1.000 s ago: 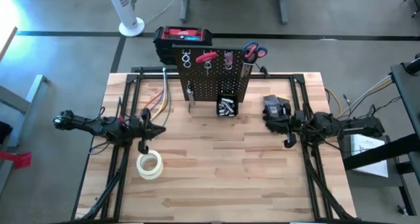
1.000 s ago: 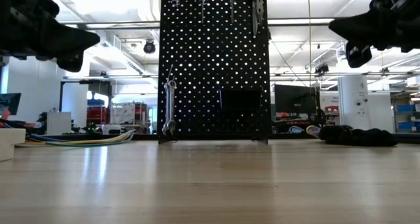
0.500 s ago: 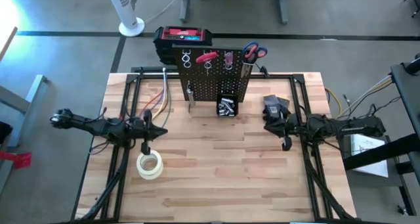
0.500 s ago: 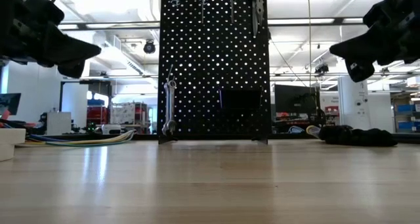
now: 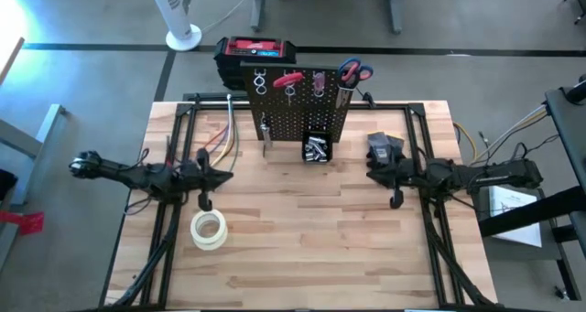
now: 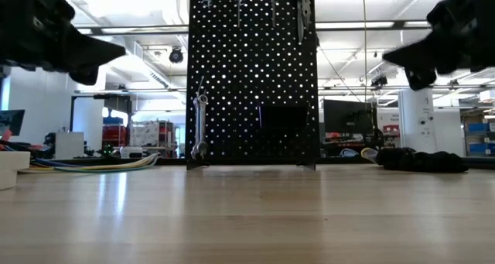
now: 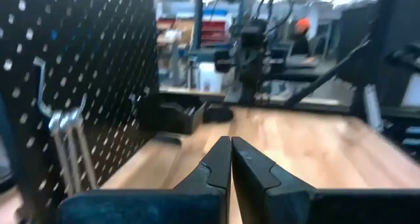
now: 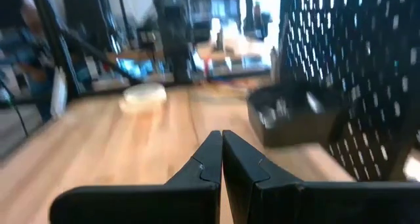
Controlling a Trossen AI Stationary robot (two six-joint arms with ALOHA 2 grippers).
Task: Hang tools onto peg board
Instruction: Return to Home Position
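As left pincer (image 7: 230, 140) and right pincer (image 8: 221, 133) hover closed, peg board (image 5: 298, 111) holds scissors (image 5: 355, 72).

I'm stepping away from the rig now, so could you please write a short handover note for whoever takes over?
Left gripper: shut, empty, raised over the wooden table's left side. Right gripper: shut, empty, raised on the right, near the black glove.
The upright black perforated peg board carries red-handled scissors, a red clamp-like tool and a silver wrench; its small black bin holds silver sockets.
Done: hanging, it seems. Left: probably only parking the arms; no loose tool shows, only a white tape roll.
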